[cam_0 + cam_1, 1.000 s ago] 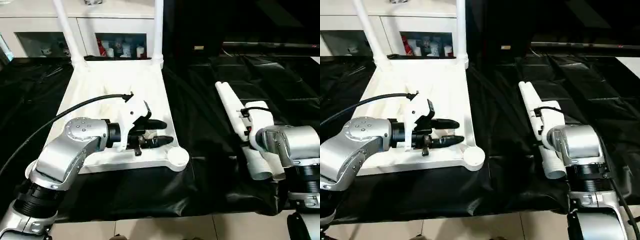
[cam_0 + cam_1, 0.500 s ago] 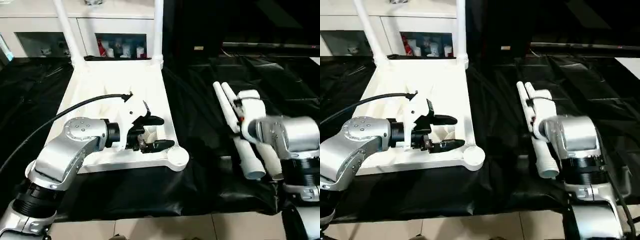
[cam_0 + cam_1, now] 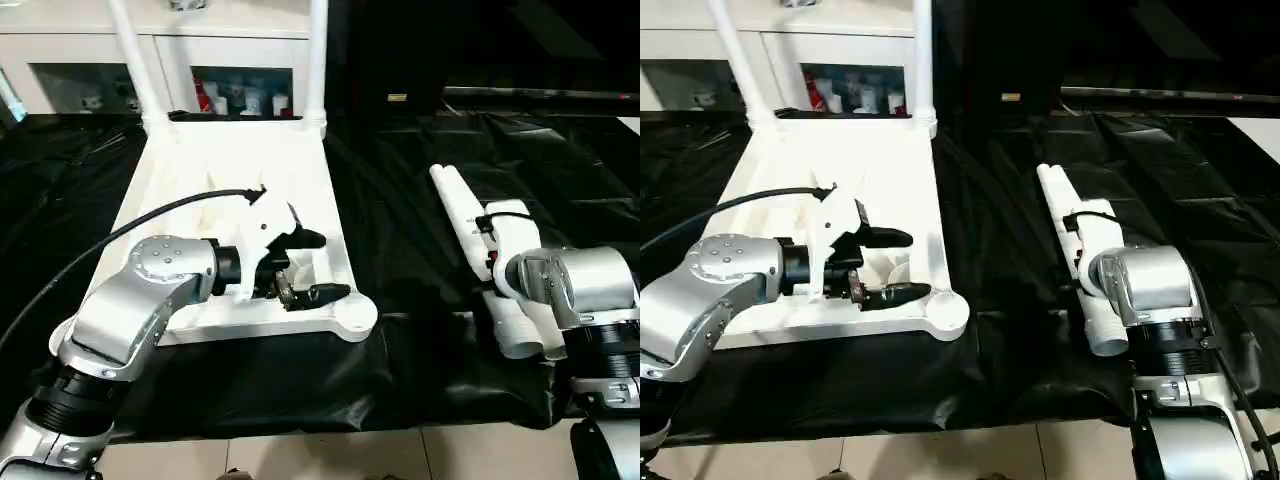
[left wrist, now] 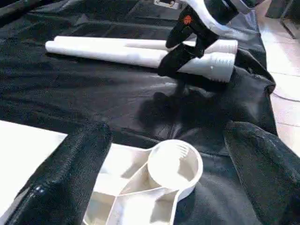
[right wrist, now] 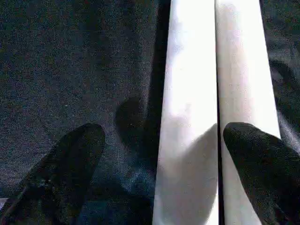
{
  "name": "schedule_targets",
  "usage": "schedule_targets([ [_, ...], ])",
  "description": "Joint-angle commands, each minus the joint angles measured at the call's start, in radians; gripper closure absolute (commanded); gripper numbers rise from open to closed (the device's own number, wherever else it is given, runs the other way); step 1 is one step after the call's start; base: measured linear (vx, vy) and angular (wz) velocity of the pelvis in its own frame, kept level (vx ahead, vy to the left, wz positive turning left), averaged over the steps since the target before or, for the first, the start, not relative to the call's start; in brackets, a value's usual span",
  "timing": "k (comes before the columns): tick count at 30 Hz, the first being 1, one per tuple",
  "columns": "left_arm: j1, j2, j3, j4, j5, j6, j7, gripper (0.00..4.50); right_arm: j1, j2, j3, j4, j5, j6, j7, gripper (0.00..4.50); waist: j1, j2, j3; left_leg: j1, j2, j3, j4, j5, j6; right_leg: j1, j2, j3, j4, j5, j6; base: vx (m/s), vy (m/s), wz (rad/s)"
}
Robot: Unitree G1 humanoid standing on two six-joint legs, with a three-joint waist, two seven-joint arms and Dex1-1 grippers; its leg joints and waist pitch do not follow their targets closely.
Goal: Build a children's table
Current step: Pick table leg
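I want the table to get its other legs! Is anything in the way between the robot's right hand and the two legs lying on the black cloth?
Nothing visible is in the way. The right hand hangs open just above the two loose legs, one black finger over them, the other over the black cloth.

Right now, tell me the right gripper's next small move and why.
Probably lower the open right gripper and close on the nearer leg: its fingers straddle that leg where two loose legs lie side by side on the black cloth, and the tabletop's near socket is empty.
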Motion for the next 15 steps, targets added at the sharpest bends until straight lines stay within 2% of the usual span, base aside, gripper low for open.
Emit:
schedule_targets([
  [1, -0.011, 0.008, -0.009, 0.007, 0.007, -0.009, -0.005, 0.04, 0.002, -0.008, -0.020, 0.017, 0.002, -0.008, 0.004, 0.00, 0.003, -0.009, -0.077, -0.005, 0.004, 0.005, -0.057, -0.106, -0.023, 0.066, -0.049, 0.055, -0.077, -0.269, -0.100, 0.000, 0.000, 0.00],
  [7, -0.012, 0.015, -0.012, 0.009, 0.010, -0.009, -0.011, 0.04, -0.005, 0.016, -0.068, 0.045, 0.040, 0.006, 0.009, 0.00, 0.002, -0.010, -0.078, -0.005, 0.004, 0.004, -0.056, -0.111, -0.022, 0.066, -0.049, 0.054, -0.077, -0.282, -0.094, 0.000, 0.000, 0.00],
  [15, -0.013, 0.018, -0.014, 0.009, 0.011, -0.011, -0.010, 0.04, -0.010, 0.041, -0.114, 0.097, 0.065, 0.004, 0.013, 0.00, 0.002, -0.012, -0.079, -0.005, 0.004, 0.004, -0.056, -0.105, -0.021, 0.065, -0.049, 0.054, -0.074, -0.266, -0.106, 0.000, 0.000, 0.00],
])
